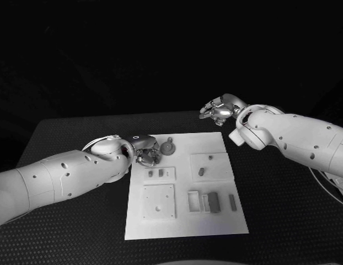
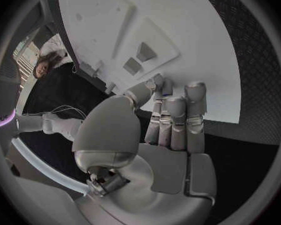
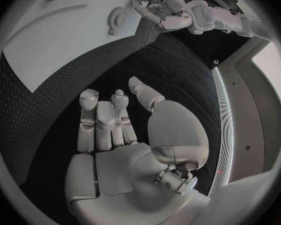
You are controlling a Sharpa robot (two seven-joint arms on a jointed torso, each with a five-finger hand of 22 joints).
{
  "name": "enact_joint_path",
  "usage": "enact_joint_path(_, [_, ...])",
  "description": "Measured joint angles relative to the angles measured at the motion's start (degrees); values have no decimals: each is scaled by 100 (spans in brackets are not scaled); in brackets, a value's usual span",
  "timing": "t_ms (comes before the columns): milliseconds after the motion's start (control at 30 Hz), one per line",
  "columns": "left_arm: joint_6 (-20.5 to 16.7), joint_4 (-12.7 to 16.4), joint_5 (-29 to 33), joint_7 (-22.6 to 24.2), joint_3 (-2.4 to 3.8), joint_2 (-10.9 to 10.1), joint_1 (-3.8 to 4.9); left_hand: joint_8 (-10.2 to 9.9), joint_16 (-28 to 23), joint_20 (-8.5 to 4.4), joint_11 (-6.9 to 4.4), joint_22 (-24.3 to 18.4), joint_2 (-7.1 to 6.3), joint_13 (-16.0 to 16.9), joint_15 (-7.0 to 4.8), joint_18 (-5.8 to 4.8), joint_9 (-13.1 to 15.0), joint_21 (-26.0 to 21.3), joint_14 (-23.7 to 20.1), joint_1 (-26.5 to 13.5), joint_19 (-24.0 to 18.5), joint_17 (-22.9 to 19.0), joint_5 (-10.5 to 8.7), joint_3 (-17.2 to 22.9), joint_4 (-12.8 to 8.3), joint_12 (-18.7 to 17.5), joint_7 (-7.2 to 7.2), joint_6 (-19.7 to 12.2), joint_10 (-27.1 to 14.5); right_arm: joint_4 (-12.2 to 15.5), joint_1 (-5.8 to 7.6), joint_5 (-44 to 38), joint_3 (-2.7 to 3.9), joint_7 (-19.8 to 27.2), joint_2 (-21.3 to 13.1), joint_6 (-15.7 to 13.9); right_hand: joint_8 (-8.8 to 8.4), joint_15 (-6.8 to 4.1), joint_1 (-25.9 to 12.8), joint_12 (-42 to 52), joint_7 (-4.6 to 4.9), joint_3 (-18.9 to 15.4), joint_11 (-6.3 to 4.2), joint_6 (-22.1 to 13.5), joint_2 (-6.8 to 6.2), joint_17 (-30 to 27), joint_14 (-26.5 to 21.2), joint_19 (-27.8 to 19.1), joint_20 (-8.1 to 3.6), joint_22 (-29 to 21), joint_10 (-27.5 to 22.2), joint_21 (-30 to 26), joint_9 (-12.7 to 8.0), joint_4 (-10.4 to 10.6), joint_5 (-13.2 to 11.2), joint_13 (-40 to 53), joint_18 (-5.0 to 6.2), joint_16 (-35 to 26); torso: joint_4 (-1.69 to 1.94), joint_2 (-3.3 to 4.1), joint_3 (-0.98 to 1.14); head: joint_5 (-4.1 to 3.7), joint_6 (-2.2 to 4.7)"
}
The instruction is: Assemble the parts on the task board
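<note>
The parts lie on the task board, the white plate at the table's centre. In the head view a round grey part with a short stem sits at about eleven o'clock on the board, a small dark piece on a raised block right of centre, and an upright grey piece with a thin bar at about four o'clock. They look like small, rigid moulded pieces — light, hard and probably smooth, so likely to skid or tip if nudged from one side. My judgement is that each wants a pinch across its narrow sides between thumb and fingertip, low enough not to lever it over; the round part is best taken by its rim or stem. The board itself looks stiff and flat, with raised square blocks and recesses that would catch a dragged finger.

The left hand rests at the board's ten o'clock edge, just beside the round part. The left wrist view shows its fingers bent and close together over the board's edge, holding nothing. The right hand hangs beyond the board's one o'clock corner, well apart from every part — the right wrist view shows its fingers extended with the palm bare.

The black table has a fine textured surface, likely grippy enough to keep the board from sliding. The room beyond is dark.
</note>
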Motion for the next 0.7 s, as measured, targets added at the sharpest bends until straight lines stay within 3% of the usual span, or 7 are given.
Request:
enact_joint_path(167, [-35,-33,70,-5,-13,-15,-19,-218,-40,39,79,0,-81,-17,68,-72,-129,-35,-70,30,-80,0,0,-14,14,-128,85,-449,-207,2,0,1,0,0,-3,0,0,0,0,0,0,0,0,0,0,0,0,-1,1,0,0,0,0,0,0,0,0,0,0,0,0,2,7])
enact_joint_path(700, [-57,-29,144,-24,-8,-60,-18,-243,-40,42,98,-1,-124,-47,87,-76,-180,-35,-90,27,-98,1,0,-31,-2,-144,96,-621,-246,-14,0,1,0,0,-25,12,0,0,0,0,0,0,0,0,0,0,0,-10,10,0,0,0,-1,0,0,-5,0,0,1,0,-1,-3,12])
